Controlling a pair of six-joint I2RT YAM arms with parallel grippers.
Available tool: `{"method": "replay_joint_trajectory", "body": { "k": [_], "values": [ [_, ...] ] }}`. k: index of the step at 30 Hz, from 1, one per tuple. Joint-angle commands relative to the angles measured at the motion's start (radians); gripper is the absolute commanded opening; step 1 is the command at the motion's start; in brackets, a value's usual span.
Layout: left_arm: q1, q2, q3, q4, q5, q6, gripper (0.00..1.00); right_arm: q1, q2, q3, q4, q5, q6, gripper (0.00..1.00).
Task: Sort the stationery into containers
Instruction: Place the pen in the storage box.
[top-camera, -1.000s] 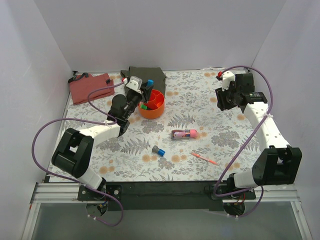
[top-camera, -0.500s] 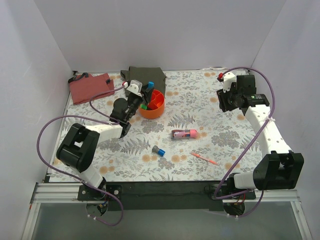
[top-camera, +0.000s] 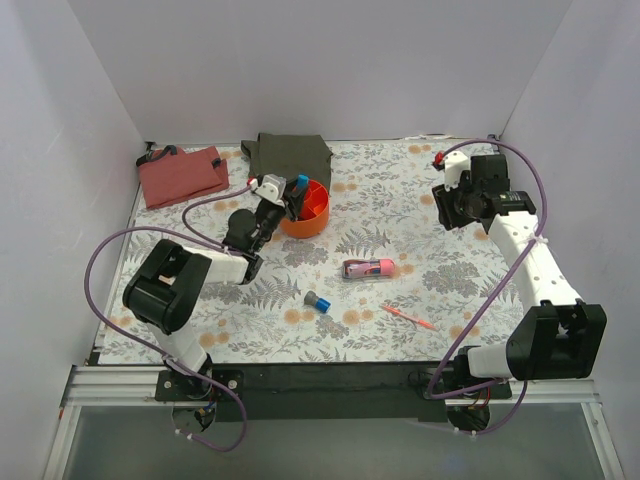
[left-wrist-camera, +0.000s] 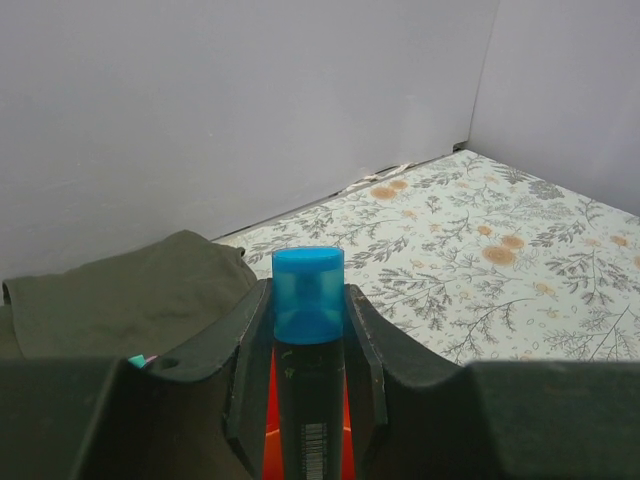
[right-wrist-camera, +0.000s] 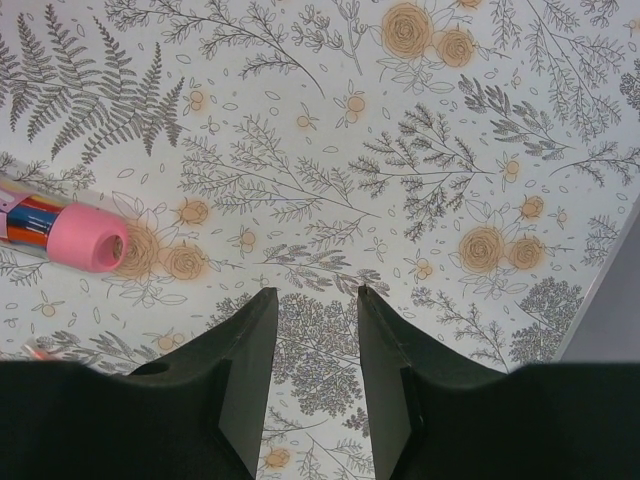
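My left gripper (top-camera: 291, 197) is shut on a black marker with a blue cap (left-wrist-camera: 308, 300), held upright at the left rim of the round orange bowl (top-camera: 316, 211); the marker shows in the top view (top-camera: 300, 185) too. The bowl's orange shows behind the marker in the left wrist view (left-wrist-camera: 270, 440). A green-capped item (left-wrist-camera: 136, 360) peeks at the left. A fat pink tube (top-camera: 368, 268) lies mid-table and shows in the right wrist view (right-wrist-camera: 70, 235). A short blue-grey cylinder (top-camera: 318, 302) and a thin orange-red pen (top-camera: 408, 318) lie nearer the front. My right gripper (right-wrist-camera: 312, 300) is open and empty above the bare tabletop at the back right.
A folded olive-green cloth (top-camera: 288, 155) lies behind the bowl and shows in the left wrist view (left-wrist-camera: 120, 295). A folded red cloth (top-camera: 182, 175) lies at the far left. A small red part (top-camera: 439, 158) sits on my right wrist. White walls enclose the table.
My left gripper has moved down with the blue-capped marker, closer over the bowl's left rim. My right arm has shifted slightly.
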Motion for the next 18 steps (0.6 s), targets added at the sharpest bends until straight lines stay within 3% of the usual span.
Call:
{"method": "replay_joint_trajectory", "body": {
  "k": [1, 15, 16, 18],
  "values": [
    [-0.002, 0.02, -0.028, 0.066, 0.004, 0.022, 0.0, 0.004, 0.015, -0.003, 0.012, 0.0, -0.006, 0.46],
    [-0.003, 0.078, -0.032, 0.094, 0.01, 0.032, 0.0, 0.004, -0.001, -0.072, 0.029, -0.015, 0.001, 0.46],
    [-0.003, 0.076, -0.032, 0.094, 0.011, 0.035, 0.03, 0.004, 0.002, -0.072, 0.032, -0.017, 0.001, 0.46],
    [-0.003, 0.07, -0.038, 0.095, 0.019, 0.04, 0.23, 0.004, 0.007, -0.071, 0.038, -0.017, 0.003, 0.46]
  ]
}}
